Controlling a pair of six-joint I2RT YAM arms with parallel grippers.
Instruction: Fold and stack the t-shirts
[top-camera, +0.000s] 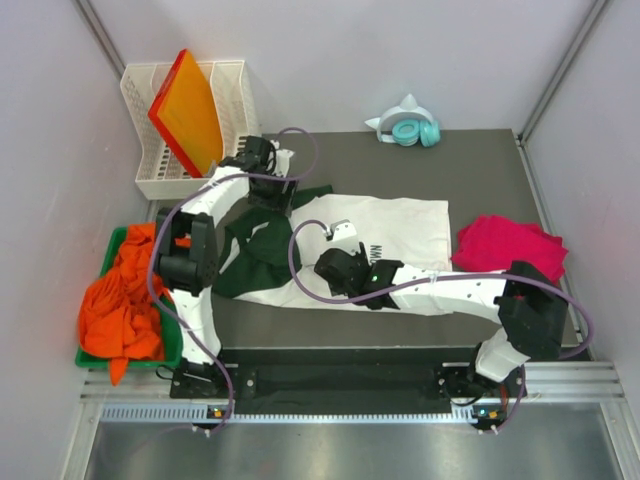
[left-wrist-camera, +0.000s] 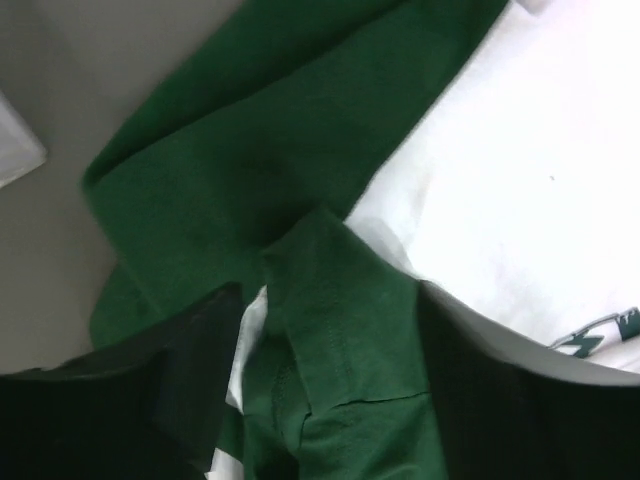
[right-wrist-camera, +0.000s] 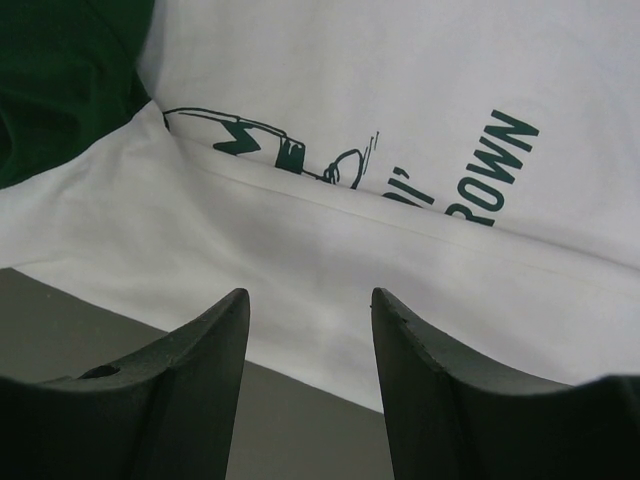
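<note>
**Mostly one shirt in play, mid-bench**

Top view: white t-shirt (top-camera: 400, 225) with dark green sleeves lies spread across the middle of the bench (top-camera: 490, 165), its near hem towards the arms. The left gripper (top-camera: 272, 188) reaches to the shirt's far left corner. The right gripper (top-camera: 337, 266) sits low over the near hem.

Only this view shows the surroundings. A red folded shirt (top-camera: 510, 247) lies just right of the white one. A green bin (top-camera: 112, 245) of orange garments (top-camera: 120, 300) is at the left edge. A white rack (top-camera: 235, 85) holding an orange tray (top-camera: 185, 105) stands far left, and teal headphones (top-camera: 408, 130) lie at the back.

Left wrist view adds the release. The left gripper (left-wrist-camera: 328, 300) is releasing a bunched ridge of green sleeve (left-wrist-camera: 220, 180), with cloth filling the gap between the fingers and white fabric beside it.

Right wrist view: the right gripper (right-wrist-camera: 310, 330) has its fingers apart and holds nothing. It is poised at the folded white hem, where bare bench shows beneath. Green print is legible here alone, reading "ROWN".
</note>
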